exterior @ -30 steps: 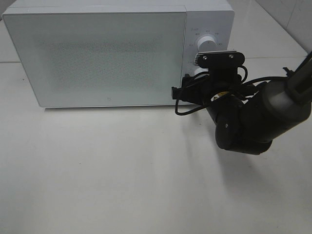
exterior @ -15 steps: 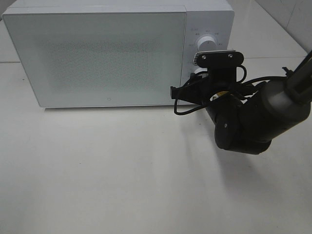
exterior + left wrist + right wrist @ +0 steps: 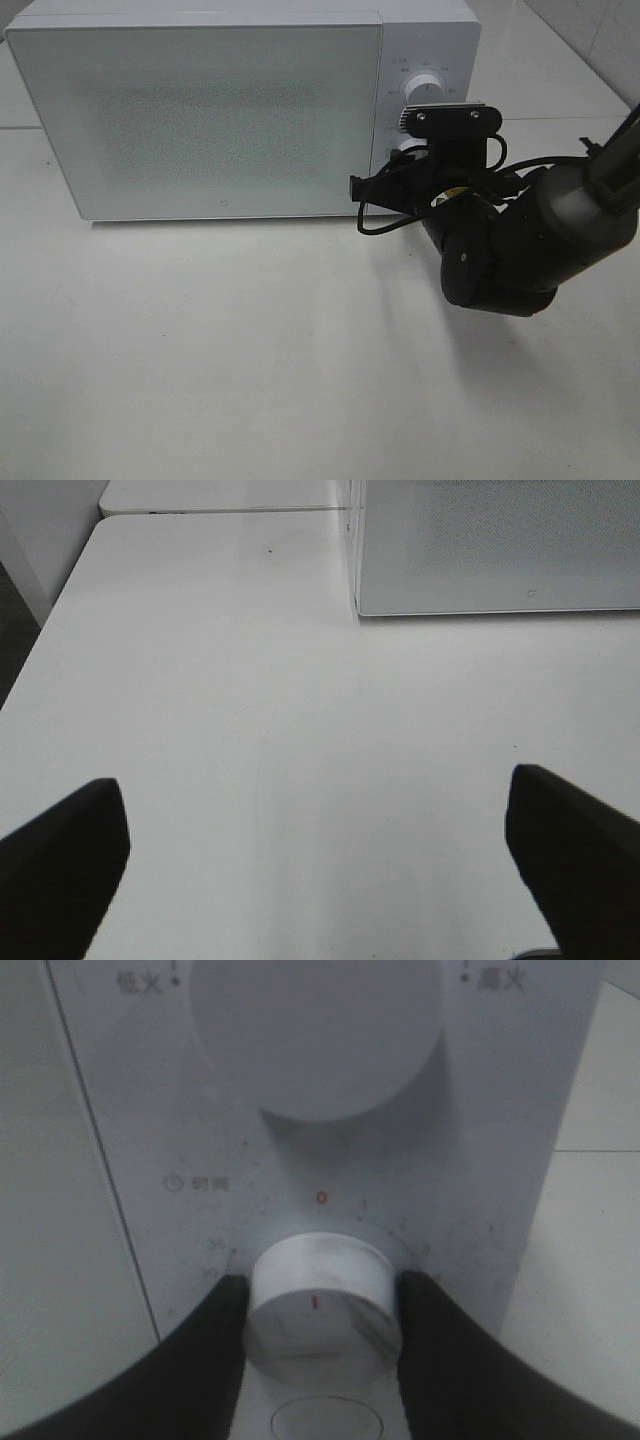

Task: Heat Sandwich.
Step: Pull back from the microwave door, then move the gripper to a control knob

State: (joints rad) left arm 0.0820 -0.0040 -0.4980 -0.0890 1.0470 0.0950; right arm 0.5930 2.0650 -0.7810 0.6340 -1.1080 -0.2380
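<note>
Right tool (image 3: 320, 1310) clamps timer knob (image 3: 318, 1282); white microwave (image 3: 200, 110) closed.

A white table (image 3: 250, 360) with a smooth, matte top carries a white microwave oven (image 3: 200, 110). The oven stands flat on the table towards the far side, left of the middle in the high view. Its door is shut and faces the near side. The control panel at its right end has an upper dial (image 3: 428, 88) and a lower dial (image 3: 320, 1305). A thin seam crosses the tabletop on either side of the oven.
</note>
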